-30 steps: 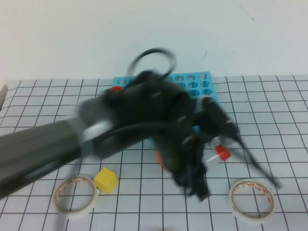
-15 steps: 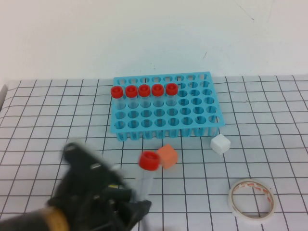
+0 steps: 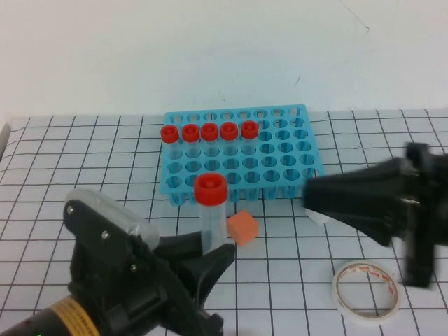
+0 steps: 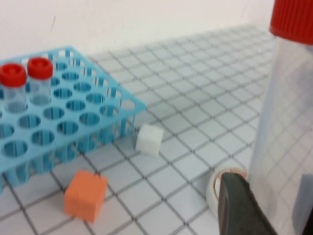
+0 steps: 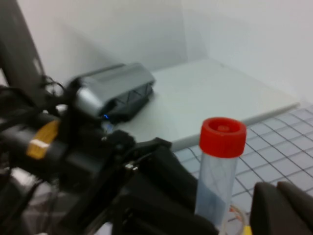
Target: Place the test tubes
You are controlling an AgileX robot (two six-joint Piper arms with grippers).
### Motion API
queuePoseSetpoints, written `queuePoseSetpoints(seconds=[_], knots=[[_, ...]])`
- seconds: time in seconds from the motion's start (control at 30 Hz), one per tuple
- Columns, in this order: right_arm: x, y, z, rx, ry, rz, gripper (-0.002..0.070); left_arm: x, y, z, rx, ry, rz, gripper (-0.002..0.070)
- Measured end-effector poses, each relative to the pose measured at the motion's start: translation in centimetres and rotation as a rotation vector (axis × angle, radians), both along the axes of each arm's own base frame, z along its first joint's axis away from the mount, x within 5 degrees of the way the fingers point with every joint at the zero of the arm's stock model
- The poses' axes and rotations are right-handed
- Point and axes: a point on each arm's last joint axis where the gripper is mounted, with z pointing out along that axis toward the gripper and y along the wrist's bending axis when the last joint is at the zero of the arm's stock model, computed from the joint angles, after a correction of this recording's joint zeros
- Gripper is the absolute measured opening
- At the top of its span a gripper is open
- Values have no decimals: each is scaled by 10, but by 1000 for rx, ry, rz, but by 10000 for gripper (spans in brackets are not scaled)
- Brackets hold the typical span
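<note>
The left claw (image 3: pixel 204 248), near the front edge of the surface (image 3: pixel 70 161), grips an upright red-capped tube (image 3: pixel 210 213) before the blue rack (image 3: pixel 280 150). The right claw (image 3: pixel 313 198), blurred and clenched, covers most of the white cube (image 4: pixel 149 139).

Five tubes (image 3: pixel 210 131) in rack (image 3: pixel 294 171); cube (image 3: pixel 242 228) before rack; left claw (image 3: pixel 209 248) with tube (image 3: pixel 211 208) front-left; right claw (image 3: pixel 312 200) seemingly right.

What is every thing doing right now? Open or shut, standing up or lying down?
Left gripper, near left, shut on tube.
Right gripper, at the right beside the rack, shut.
Tube, capped, upright, lifted.
Rack tubes, five, capped, upright in one row.
Rack, standing, most holes empty.
Tape, lying flat.
Orange cube, loose before the rack.
White cube, loose by the rack's corner.
</note>
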Motion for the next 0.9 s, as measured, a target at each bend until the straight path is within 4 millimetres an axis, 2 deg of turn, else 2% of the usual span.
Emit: queuePoseSetpoints(seconds=[0.07,0.17,0.33,0.43,0.67,0.9], knots=[[12,14,1,-31,-8,-9,18,5,-4,-2,-25,-22,7,216],[29,30,-1,-60,-19,-7,99,13,-9,-6,-61,-31,36,216],[52,43,0,-66,-25,-2,394,23,-12,-16,-67,-9,100,216],[60,47,-1,-67,-23,3,498,25,-13,-19,-47,-14,102,216],[65,68,-16,-62,23,103,539,25,-14,-19,-45,-29,100,216],[68,87,-12,-56,-3,153,541,26,-13,-16,-69,-60,106,216]])
